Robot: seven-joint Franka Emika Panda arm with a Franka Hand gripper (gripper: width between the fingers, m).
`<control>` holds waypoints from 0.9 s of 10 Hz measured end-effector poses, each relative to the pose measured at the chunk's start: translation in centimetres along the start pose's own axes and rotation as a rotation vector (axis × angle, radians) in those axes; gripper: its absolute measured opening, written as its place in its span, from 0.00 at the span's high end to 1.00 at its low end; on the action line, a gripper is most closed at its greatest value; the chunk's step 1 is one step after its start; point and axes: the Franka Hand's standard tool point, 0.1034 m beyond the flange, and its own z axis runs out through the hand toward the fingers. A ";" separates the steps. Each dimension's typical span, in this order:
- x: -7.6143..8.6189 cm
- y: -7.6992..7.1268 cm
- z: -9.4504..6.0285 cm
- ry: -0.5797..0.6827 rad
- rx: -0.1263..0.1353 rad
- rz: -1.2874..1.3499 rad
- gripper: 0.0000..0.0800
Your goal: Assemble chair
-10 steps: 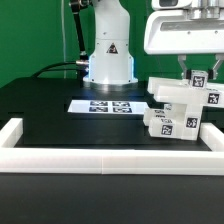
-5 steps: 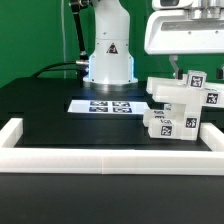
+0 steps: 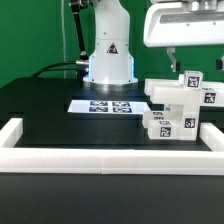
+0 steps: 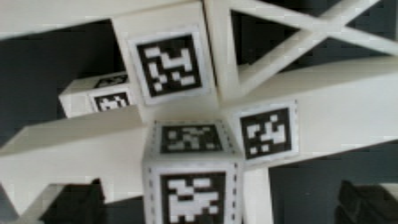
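The tool [image 3: 188,61] hangs with its fingers [image 3: 172,56] spread wide and nothing between them. The chair [image 3: 178,110] sits straight below it on the black surface [image 3: 50,110], a tight cluster of white blocky pieces with small black-and-white tags on their faces. The chair's topmost piece, a short upright post [image 3: 192,80] with a tag on its front, stands under the gap between the fingers, and neither finger touches it.

In the wrist view the chair [image 4: 196,140] fills the picture. White bars cross each other below the tool, and several tags face the camera at different angles. The picture is too blurred to show how the pieces join.

The marker board [image 3: 105,105] lies flat on the surface, lower than the tool and off toward the exterior view's left, just beside the chair. The arm's base [image 3: 108,55] stands behind the board. A low white rail [image 3: 100,157] runs along the surface's near edge, in front of the chair and well below the tool.
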 end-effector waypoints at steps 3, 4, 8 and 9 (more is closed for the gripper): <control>-0.7 0.4 -0.3 -0.004 0.003 0.015 0.19; -0.7 0.4 -0.3 -0.005 0.002 0.015 0.19; -3.0 0.6 -0.4 -0.023 0.008 0.007 0.19; -4.4 1.1 -0.7 -0.033 0.015 0.011 0.19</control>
